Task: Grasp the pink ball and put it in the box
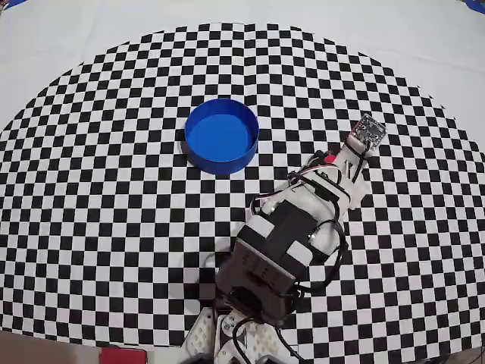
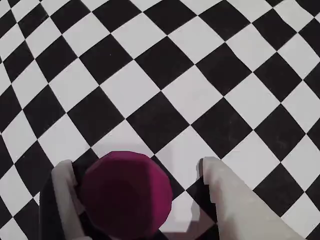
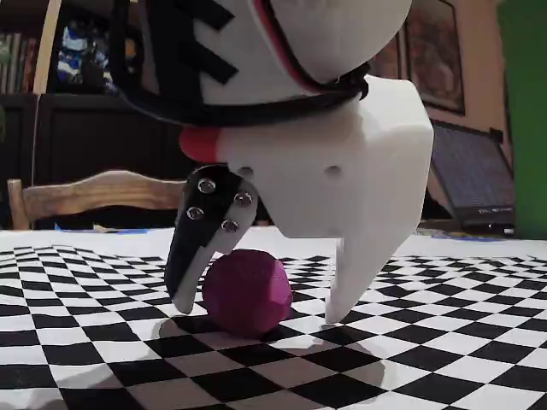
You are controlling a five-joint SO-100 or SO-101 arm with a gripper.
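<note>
Though arm-hidden overhead — pink ball (image 3: 246,291) visible.

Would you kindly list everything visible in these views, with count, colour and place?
Ball: one, magenta-pink, on the checkered cloth between the hand's fingers.
Box: one, round, bright blue, nothing inside, up and left of the arm in the overhead view.
Cloth: one, black-and-white checkered, covering the table.
Chair: one, wooden, behind the table in the fixed view.
Arm: one, white and black.
Hand: one, open around the ball, dark finger touching it.
</note>
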